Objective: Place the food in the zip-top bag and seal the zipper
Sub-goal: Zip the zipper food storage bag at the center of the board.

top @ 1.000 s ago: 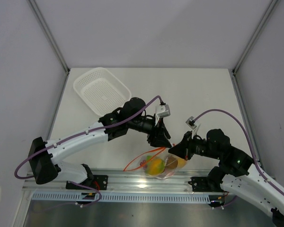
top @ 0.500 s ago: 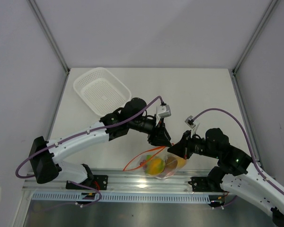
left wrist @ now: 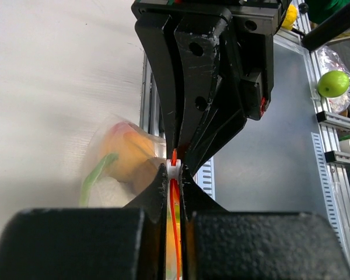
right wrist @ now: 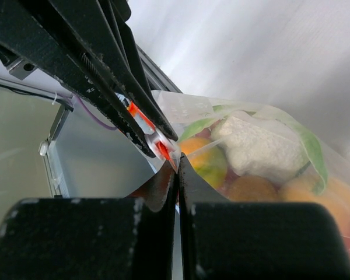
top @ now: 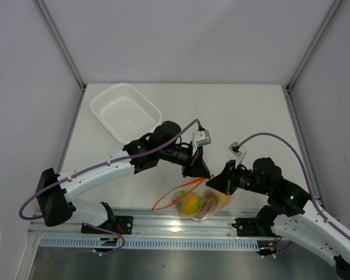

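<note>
Left wrist: zipper (left wrist: 175,221) between tips of clamped left end effector (left wrist: 174,168).

The zip-top bag (top: 209,211) lies at the table's 6 o'clock edge, clear and crinkled, bulging with the food. Through the plastic show a yellow-green mango (top: 191,204), a white-and-green piece (right wrist: 254,146), a brown piece (right wrist: 251,188) and a peach-coloured piece (right wrist: 315,195). The zipper (left wrist: 174,198), a thin red-orange strip, is lifted at the bag's 12 o'clock corner. The left gripper (left wrist: 174,175) pinches it there, and the right gripper (right wrist: 177,169) pinches the plastic just beside it. The rest of the strip runs off toward 8 o'clock in a thin loop.
</note>
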### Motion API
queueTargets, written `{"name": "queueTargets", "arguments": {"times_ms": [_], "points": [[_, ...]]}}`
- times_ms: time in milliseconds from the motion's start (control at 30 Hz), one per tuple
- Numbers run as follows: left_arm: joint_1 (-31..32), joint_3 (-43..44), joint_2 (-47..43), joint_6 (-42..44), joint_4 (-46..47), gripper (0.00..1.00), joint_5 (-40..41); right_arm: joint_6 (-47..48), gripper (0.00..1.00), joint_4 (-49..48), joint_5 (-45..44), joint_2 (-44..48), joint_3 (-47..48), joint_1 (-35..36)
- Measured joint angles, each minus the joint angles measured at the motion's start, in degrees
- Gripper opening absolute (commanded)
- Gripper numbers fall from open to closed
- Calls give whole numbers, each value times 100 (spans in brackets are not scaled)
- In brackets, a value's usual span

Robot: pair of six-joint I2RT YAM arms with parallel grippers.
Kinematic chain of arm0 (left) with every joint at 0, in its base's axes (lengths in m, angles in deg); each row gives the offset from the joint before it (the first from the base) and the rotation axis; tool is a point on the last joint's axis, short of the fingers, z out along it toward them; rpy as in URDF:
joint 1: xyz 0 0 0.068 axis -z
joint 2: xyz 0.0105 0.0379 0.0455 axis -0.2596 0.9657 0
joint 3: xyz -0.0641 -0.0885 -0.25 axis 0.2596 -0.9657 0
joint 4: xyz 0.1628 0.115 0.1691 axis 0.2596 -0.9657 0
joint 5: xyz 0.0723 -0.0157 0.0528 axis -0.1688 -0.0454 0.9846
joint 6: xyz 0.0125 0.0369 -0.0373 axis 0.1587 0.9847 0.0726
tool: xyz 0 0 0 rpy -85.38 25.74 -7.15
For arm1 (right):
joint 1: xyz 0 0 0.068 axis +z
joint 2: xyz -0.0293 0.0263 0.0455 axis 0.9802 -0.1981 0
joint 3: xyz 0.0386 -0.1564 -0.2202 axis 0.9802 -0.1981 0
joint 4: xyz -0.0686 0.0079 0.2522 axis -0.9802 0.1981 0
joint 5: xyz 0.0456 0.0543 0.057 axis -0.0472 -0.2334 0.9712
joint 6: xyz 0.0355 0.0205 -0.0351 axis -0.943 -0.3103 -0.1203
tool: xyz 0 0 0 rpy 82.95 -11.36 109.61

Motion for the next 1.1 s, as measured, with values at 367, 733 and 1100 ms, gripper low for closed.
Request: {"name": "queueTargets", "arguments": {"times_ms": [367,733,1100], "points": [[17,-13,0,-24,20,1,125,-463,0,-57,-435,101,-15,2],[28,-94,-2,-24,87,1,238,-767,0,-131,-874,468,-160,2],[28,-632,-282,-48,127,0,293,-935,0,61,-1233,804,-256,2]]}}
